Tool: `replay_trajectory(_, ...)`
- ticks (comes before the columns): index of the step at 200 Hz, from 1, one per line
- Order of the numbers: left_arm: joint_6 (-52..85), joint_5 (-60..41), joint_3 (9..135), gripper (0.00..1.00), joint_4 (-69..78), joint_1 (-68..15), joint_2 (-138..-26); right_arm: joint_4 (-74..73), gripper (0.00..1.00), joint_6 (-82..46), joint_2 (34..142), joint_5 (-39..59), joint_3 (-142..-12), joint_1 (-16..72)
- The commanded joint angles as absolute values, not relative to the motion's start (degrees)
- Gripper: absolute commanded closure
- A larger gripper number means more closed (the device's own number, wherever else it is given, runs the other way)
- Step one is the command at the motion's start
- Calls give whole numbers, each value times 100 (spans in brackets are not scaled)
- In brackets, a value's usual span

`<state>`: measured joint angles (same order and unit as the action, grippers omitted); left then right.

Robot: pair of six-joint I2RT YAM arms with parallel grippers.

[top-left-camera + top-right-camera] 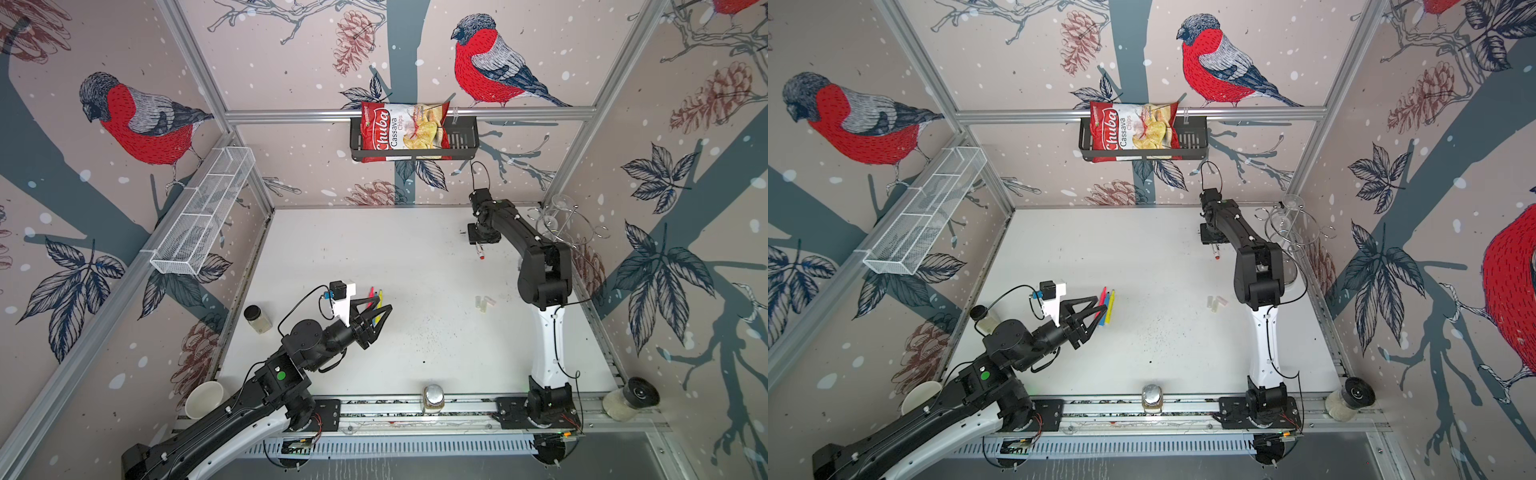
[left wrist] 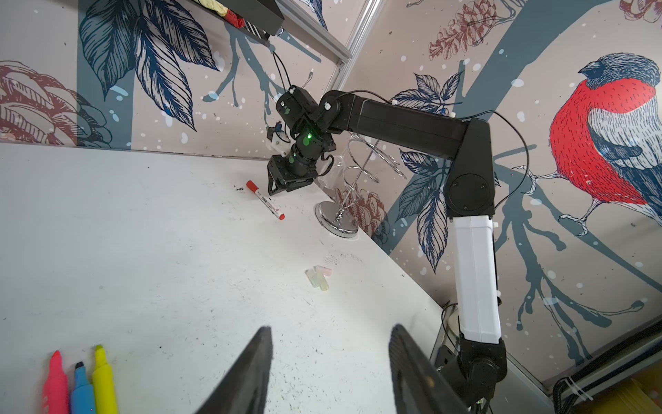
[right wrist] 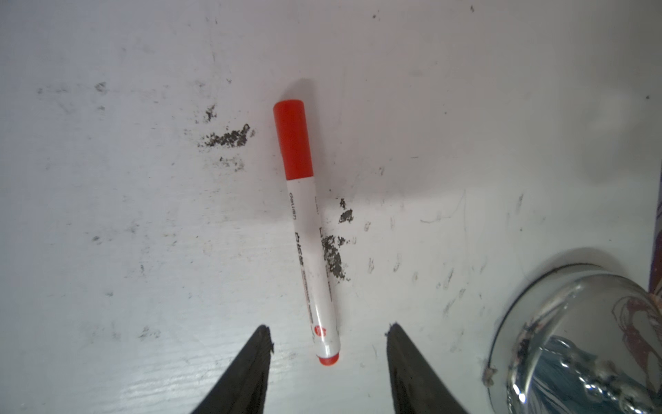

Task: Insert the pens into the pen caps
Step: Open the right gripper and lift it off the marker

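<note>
A white pen [image 3: 311,251] with black print lies flat on the table at the far right, with a red pen cap [image 3: 293,139] fitted on one end. My right gripper [image 3: 327,337] hangs open just above its other, red-tipped end and touches nothing; in both top views it sits over that pen [image 1: 480,252]. Pink [image 2: 55,383], blue [image 2: 81,389] and yellow [image 2: 104,380] pens lie side by side at centre left. My left gripper [image 1: 384,306] stands open and empty high above the table. Three translucent pen caps [image 1: 484,302] lie clustered to the right.
A chrome wire rack [image 1: 557,224] stands at the far right corner, its round base [image 3: 573,340] close to the white pen. A jar [image 1: 257,319] and a paper cup [image 1: 203,399] sit at the left, and two more jars [image 1: 433,398] [image 1: 631,397] along the front rail.
</note>
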<state>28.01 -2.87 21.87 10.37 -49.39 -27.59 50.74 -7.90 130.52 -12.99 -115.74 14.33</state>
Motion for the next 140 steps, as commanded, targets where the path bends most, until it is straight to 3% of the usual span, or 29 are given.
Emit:
replay_trajectory(1,2684,-122,2257,47,957,-4936,-2785,4879,46,-874,12732,-1212,-11426,1476)
replay_trajectory(98,2804,370,2403,47,426,-4939,-3138,4484,46,-957,11216,-416,-10814,1639)
replay_trajectory(140,2902,647,2496,46,211,-4936,-3435,4056,40,-1036,10216,106,-10351,1702)
